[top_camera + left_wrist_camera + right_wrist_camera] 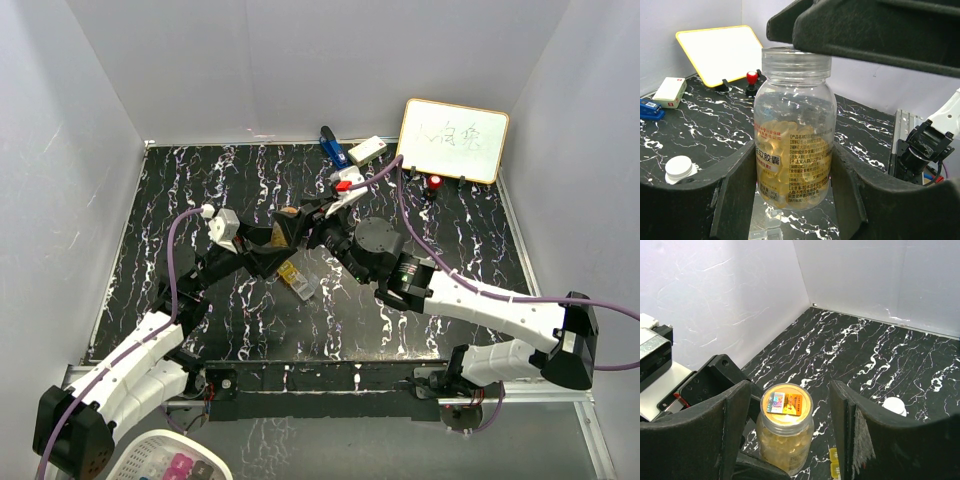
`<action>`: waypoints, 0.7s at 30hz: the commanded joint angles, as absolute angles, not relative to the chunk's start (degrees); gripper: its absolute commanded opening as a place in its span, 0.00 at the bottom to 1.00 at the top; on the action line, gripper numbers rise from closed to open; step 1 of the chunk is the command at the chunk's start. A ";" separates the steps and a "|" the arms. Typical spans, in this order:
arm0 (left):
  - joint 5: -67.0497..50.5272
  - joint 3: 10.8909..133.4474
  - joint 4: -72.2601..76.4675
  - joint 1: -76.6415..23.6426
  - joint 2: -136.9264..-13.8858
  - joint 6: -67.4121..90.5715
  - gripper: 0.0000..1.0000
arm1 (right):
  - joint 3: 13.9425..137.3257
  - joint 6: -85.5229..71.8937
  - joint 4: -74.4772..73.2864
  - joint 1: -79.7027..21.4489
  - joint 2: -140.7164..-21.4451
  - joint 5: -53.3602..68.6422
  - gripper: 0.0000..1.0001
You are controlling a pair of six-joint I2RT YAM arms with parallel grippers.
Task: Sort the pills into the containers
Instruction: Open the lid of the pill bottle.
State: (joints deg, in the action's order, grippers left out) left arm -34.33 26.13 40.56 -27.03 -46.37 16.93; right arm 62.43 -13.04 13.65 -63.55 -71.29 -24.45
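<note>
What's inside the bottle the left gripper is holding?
Yellow-gold capsules fill roughly the lower half of the bottle; above them it looks empty. The printed label covers some, so no count.

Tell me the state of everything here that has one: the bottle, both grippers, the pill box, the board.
bottle: upright, about half full of golden capsules, top looks covered.
left gripper: shut on the bottle.
right gripper: open, fingers either side of the bottle's top.
pill box: lying flat; open or closed, cannot tell.
whiteboard: propped up, written on.
</note>
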 commanded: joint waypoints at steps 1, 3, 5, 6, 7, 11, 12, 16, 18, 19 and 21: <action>-34.32 26.04 42.37 -27.33 -45.02 17.11 0.00 | 63.37 -14.04 15.15 -63.72 -71.86 -23.83 0.61; -34.15 26.05 42.08 -27.33 -44.93 17.06 0.00 | 63.28 -14.33 14.72 -63.72 -71.81 -23.59 0.60; -34.30 26.09 42.24 -27.34 -44.74 17.13 0.00 | 63.08 -14.48 14.51 -63.72 -71.85 -23.56 0.60; -34.28 26.14 42.27 -27.34 -44.62 17.21 0.00 | 62.96 -14.48 14.55 -63.72 -71.83 -23.54 0.58; -34.40 26.15 42.34 -27.32 -44.57 17.23 0.00 | 62.90 -14.42 14.56 -63.72 -71.81 -23.55 0.56; -34.62 26.01 42.60 -27.32 -44.45 17.23 0.00 | 62.89 -14.42 14.48 -63.74 -71.85 -23.49 0.49; -34.63 25.97 42.70 -27.33 -44.45 17.30 0.00 | 62.85 -14.46 14.39 -63.65 -71.89 -23.47 0.49; -35.07 25.87 43.08 -27.31 -44.23 17.40 0.00 | 62.71 -14.62 14.20 -63.69 -72.07 -23.80 0.53; -35.24 25.82 43.31 -27.33 -44.02 17.55 0.00 | 62.59 -14.88 14.12 -63.63 -72.20 -23.77 0.55; -35.27 25.84 43.40 -27.33 -43.97 17.59 0.00 | 62.58 -14.87 14.10 -63.63 -72.24 -23.69 0.55; -35.33 25.73 43.38 -27.33 -43.90 17.58 0.00 | 62.71 -14.94 14.10 -63.59 -72.31 -23.56 0.56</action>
